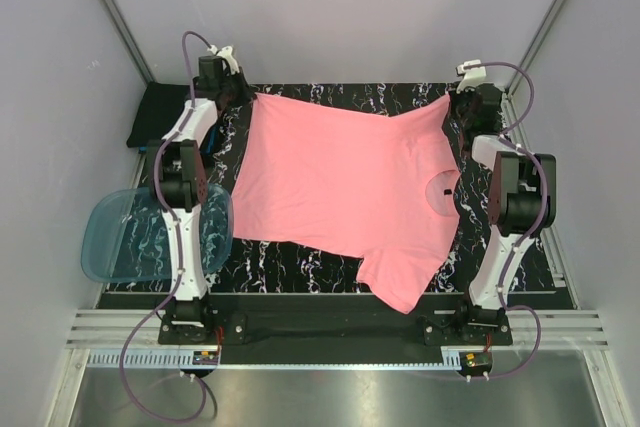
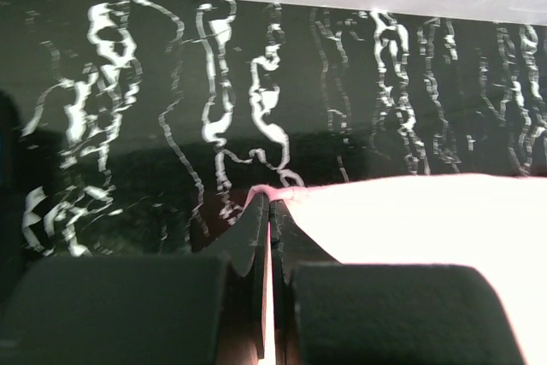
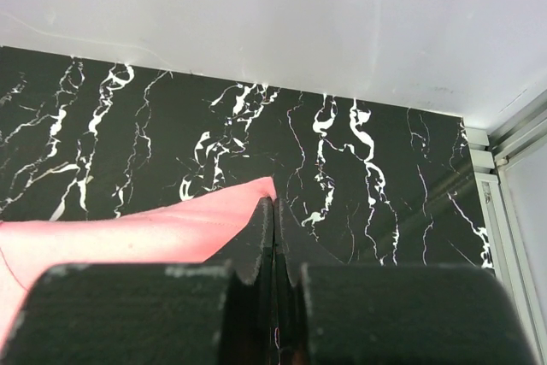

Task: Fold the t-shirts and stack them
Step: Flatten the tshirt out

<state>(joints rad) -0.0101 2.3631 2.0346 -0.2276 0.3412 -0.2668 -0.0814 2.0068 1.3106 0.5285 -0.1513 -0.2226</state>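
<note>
Top external view: your salmon-pink short-sleeved cloth t-shirt (image 1: 340, 187) lies spread flat across the black white-veined marble-pattern worktop (image 1: 300, 269), neck opening toward the right arm, one sleeve reaching the near edge. Your left hand (image 1: 238, 95) sits at the shirt's far-left corner and your right hand (image 1: 457, 104) at its far-right corner. Left wrist view: the left hand (image 2: 269, 208) has its fingers pressed together with a thin edge of pink cloth pinched between them. Right wrist view: the right hand (image 3: 273, 208) is likewise clamped tight on the pointed pink corner, well above the worktop. A translucent blue plastic tub (image 1: 115, 239) overhangs the worktop's left edge beside the left arm. Black folded cloth (image 1: 158, 113) lies at the far-left corner, apart from the pink shirt.
</note>
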